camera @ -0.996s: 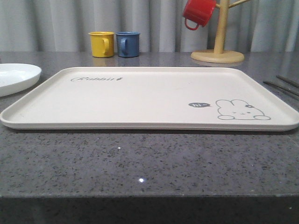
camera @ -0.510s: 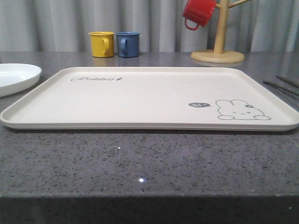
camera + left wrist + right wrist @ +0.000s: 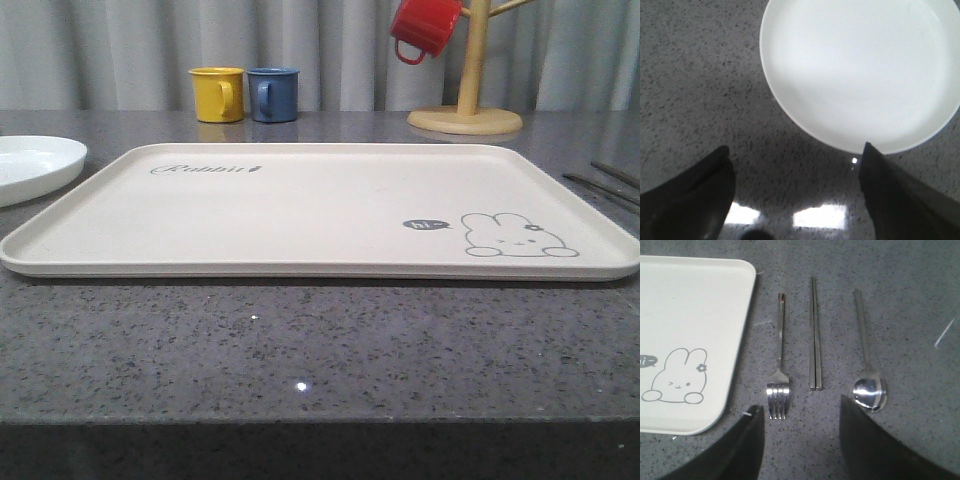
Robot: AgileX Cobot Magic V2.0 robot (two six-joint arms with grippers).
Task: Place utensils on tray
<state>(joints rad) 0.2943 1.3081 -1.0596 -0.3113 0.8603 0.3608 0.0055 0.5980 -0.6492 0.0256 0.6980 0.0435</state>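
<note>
Both jaws spread: plate (image 3: 860,70), fork (image 3: 779,365) below.

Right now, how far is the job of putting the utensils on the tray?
Nothing looks done: the tray is bare. The fork, chopsticks and spoon lie side by side on the counter beside the tray, and the plate sits on the counter too. Nothing is in hand: the left gripper is open above the counter by the plate, the right gripper open above the utensils. All placements remain.
</note>
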